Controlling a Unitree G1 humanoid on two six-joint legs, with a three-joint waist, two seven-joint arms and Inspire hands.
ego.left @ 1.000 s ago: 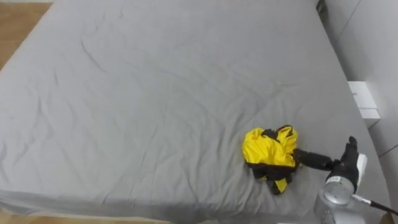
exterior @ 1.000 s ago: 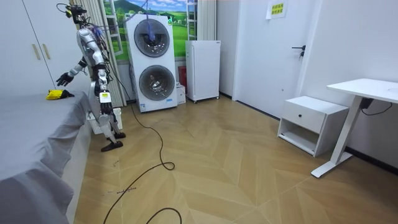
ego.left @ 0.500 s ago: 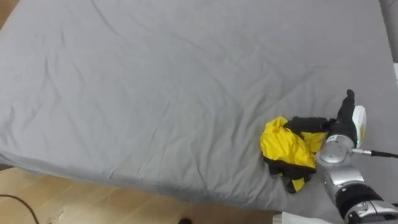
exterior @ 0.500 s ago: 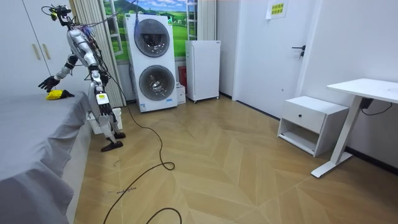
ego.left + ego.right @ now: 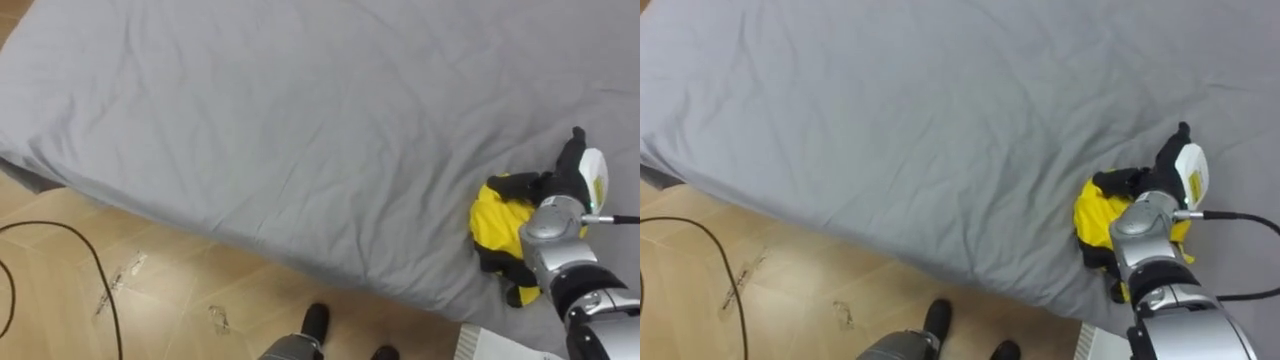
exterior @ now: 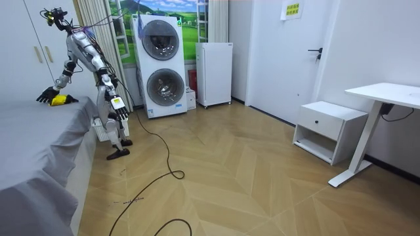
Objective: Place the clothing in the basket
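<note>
A crumpled yellow and black garment (image 5: 495,225) lies near the edge of a bed covered by a grey sheet (image 5: 300,120). My right hand (image 5: 578,170) rests on top of the garment, its dark thumb stretched across the upper folds and the fingers pointing up. In the room view I stand at the bedside, bent forward, with the right hand (image 6: 46,97) reaching out over the garment (image 6: 60,99). My left hand (image 6: 122,113) hangs by my side. A white slatted container (image 6: 98,128) stands on the floor by my legs; its corner (image 5: 495,345) shows below the bed edge.
The bed's edge runs diagonally across the eye views, with wooden floor (image 5: 150,300) below it. A dark cable (image 5: 60,228) loops on the floor at the left. Behind me stand a stacked washer and dryer (image 6: 161,65) and a white fridge (image 6: 213,72).
I have bent further over the bed, and the eye view has swung down to take in the floor. My right hand has moved from beside the garment onto it.
</note>
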